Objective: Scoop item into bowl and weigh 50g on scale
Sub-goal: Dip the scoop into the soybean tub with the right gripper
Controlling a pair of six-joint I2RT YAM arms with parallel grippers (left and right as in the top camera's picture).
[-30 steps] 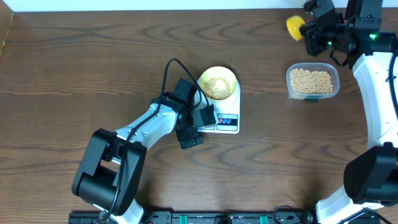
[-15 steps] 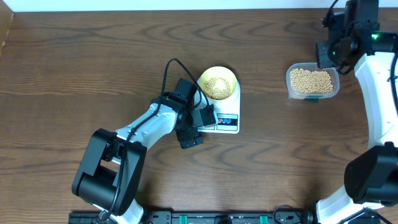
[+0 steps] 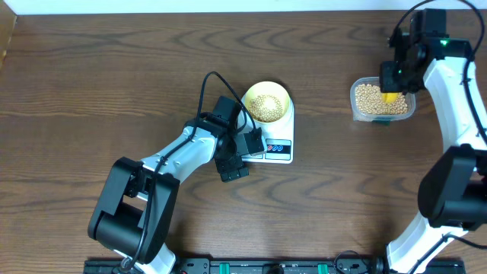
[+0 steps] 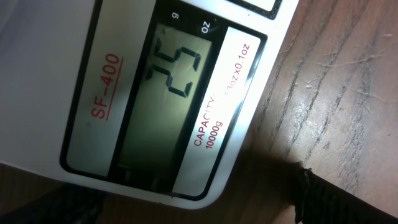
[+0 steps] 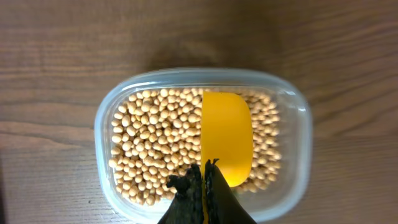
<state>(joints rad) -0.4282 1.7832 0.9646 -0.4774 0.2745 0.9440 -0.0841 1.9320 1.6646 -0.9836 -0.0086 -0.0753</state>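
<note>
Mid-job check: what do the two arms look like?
Both have white link shells and bulky black joints and wrists. The left arm has a black cable looping over its wrist; the right arm shows a small green light by its wrist.

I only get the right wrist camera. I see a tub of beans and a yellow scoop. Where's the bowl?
Observer: The bowl sits on the scale, off to the left of the tub in the overhead view.
Operator: Are there beans in it already?
Observer: Yes, a small heap of beans lies in its middle.
Operator: What's the other arm doing?
Observer: The left gripper is open at the scale's front edge, holding nothing.
</note>
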